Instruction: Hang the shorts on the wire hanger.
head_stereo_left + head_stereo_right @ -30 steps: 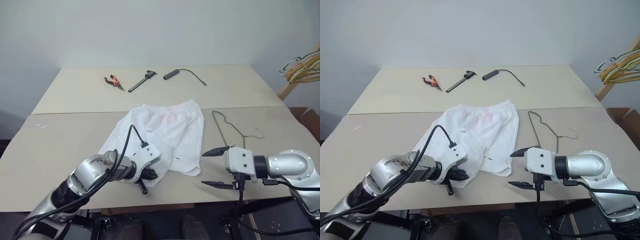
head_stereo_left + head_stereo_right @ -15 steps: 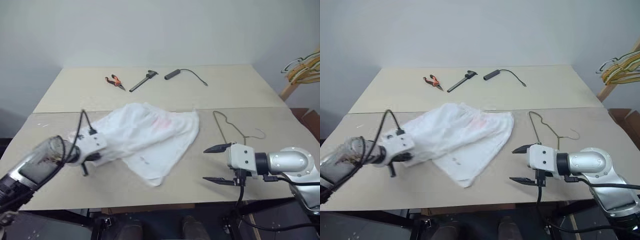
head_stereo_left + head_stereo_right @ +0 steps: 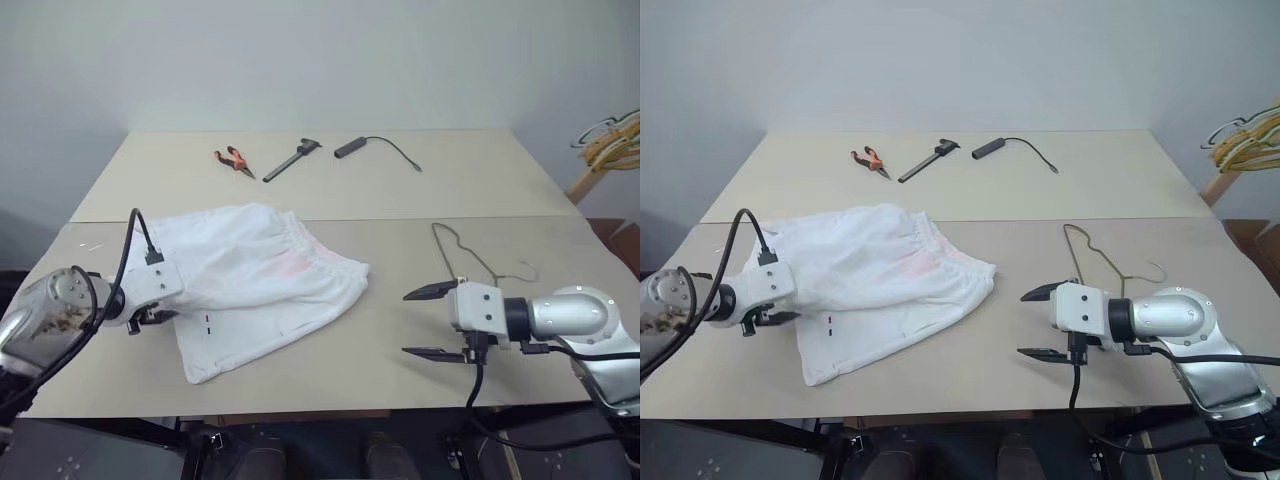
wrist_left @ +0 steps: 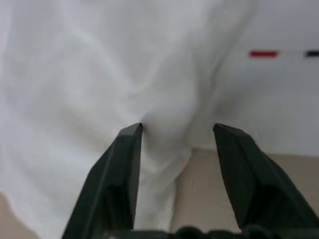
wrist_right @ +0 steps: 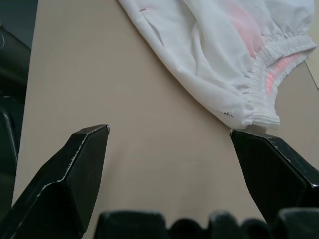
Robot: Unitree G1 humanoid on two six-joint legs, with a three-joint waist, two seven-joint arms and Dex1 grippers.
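The shorts (image 3: 255, 285) lay spread on the near desk (image 3: 400, 370), left of centre, with their waistband end toward the middle and a hem reaching toward the front edge. The left gripper (image 3: 152, 318) sat at the shorts' left edge, its fingers (image 4: 124, 169) parted around a fold of the cloth. The wire hanger (image 3: 470, 258) lay flat on the right part of the desk, well apart from the shorts. The right gripper (image 3: 432, 322) hovered just in front of the hanger, between it and the front edge, pointing left toward the shorts. Behind, on the far desk (image 3: 480, 185), a pair of pliers (image 3: 232, 160), a caliper (image 3: 290, 160) and a cabled tool (image 3: 375, 148) lay in a row from left to right. A bunch of hangers (image 3: 610, 135) hung beyond the right side of the desk.
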